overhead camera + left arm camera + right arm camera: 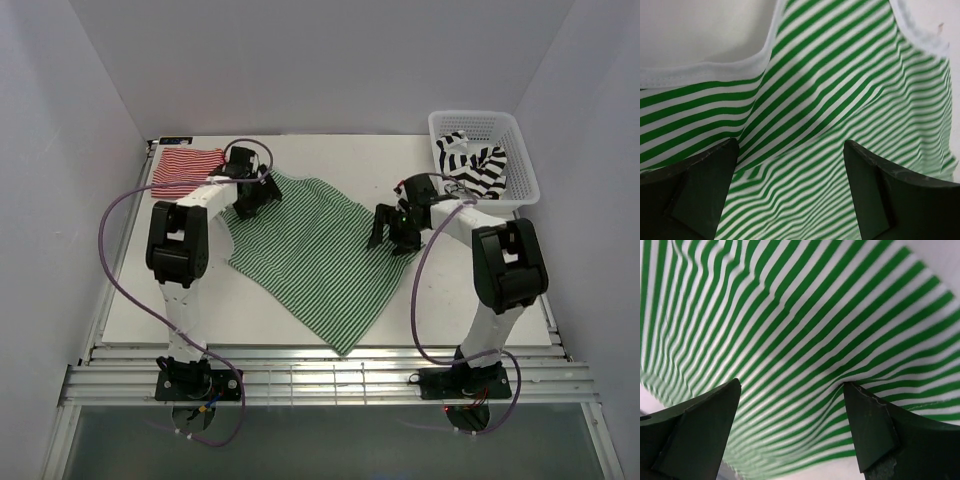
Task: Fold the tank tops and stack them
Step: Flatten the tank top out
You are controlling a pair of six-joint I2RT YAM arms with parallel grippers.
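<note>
Green-and-white tank top (pixel 320 255) spread out, black-and-white top (pixel 478 166) in basket (pixel 478 121), both jaws parted over green stripes

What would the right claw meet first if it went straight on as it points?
The green-and-white tank top, which fills the view ahead of the open right claw; how close is unclear.

Both wrist views crop the green-and-white top (pixel 840 100).
</note>
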